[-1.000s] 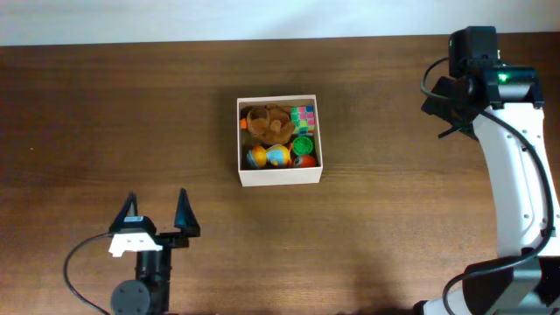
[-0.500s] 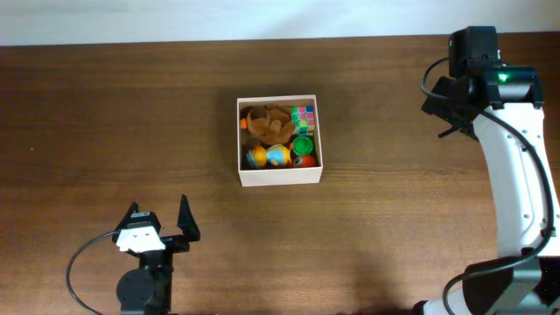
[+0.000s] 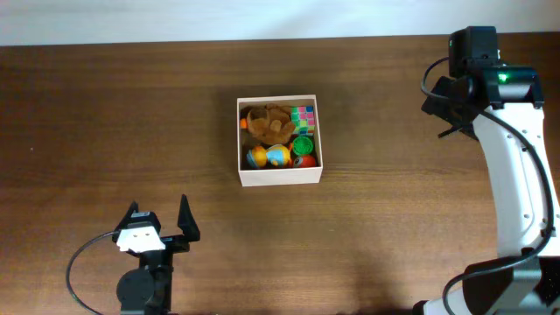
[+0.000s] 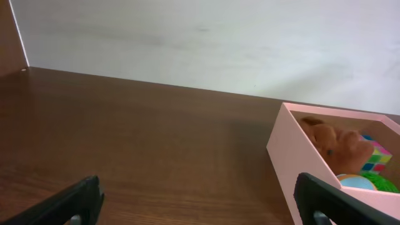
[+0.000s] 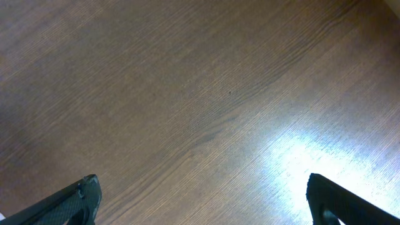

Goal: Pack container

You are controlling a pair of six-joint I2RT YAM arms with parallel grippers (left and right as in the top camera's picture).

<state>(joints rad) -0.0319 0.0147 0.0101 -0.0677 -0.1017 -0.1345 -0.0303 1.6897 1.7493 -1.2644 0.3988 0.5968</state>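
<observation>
Ahead and to the right of the left hand (image 3: pixel 158 210) — the container (image 3: pixel 280 178), square, so no long side to line up with. Sits in the middle of the counter (image 3: pixel 105 105), flat on its bottom, already holding toys: a brown soft toy (image 3: pixel 267 122), a many-coloured cube (image 3: pixel 303 116), a green round thing (image 3: pixel 302 144), an orange and blue ball (image 3: pixel 267 157). Looks quite full. No loose toys in sight outside it.

As for the left hand: wide open, holding nothing, down near the front edge, well apart from the container. Probably the nearer of the two, but only by a little. As for the right hand (image 5: pixel 203 203): wide open too, empty, over bare wood far off to the container's right.

Compared with a second ago — left hand came down a bit and turned slightly, then no change over the last half second. Right arm, container and toys just as before.
</observation>
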